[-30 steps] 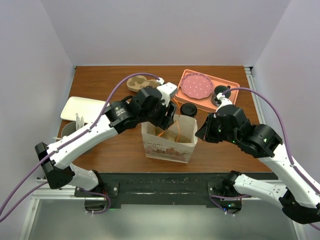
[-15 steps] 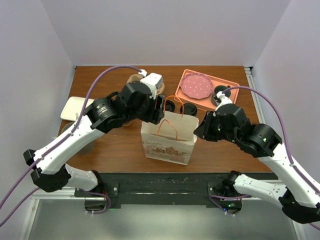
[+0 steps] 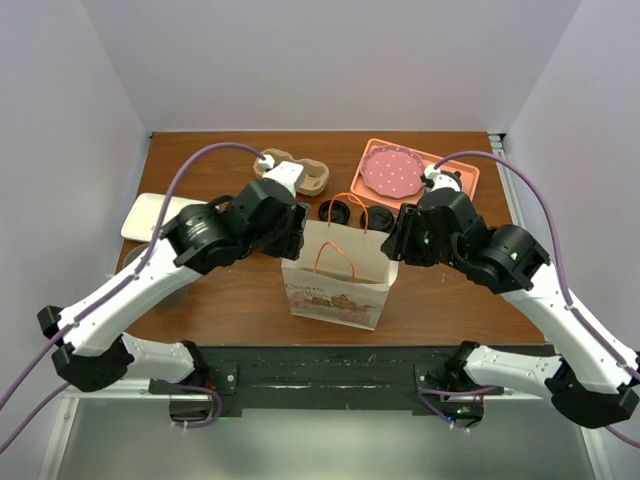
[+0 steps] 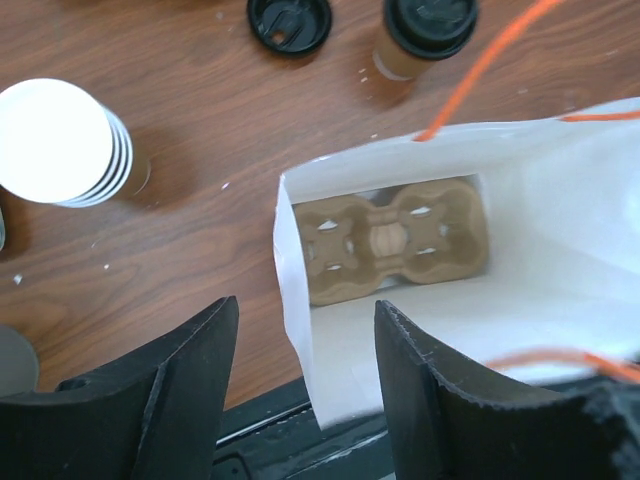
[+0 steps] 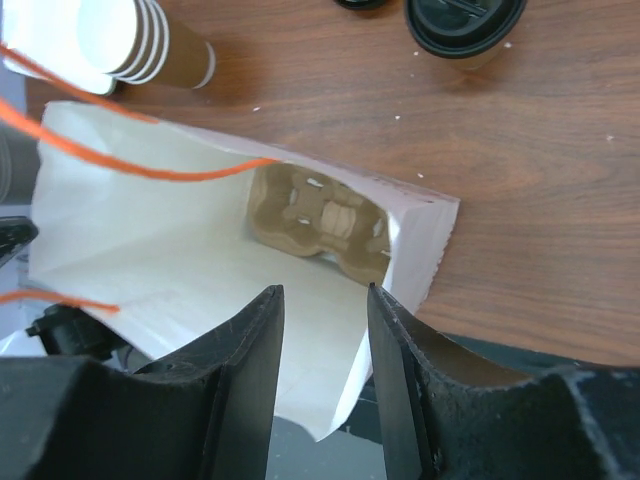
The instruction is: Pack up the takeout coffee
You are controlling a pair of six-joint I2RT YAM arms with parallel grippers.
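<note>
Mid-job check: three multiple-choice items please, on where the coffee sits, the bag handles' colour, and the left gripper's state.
1. Relative to the bag, the coffee cup is: A inside it; B on the table beyond it; C under it.
2. The bag's handles are: A orange; B blue; C black.
3. The left gripper is: A open, empty; B shut on the cup; C shut on the bag.
Answers: 1B, it stands on wood outside the bag; 2A, orange loops in both wrist views; 3A, fingers spread, gripping nothing.
</note>
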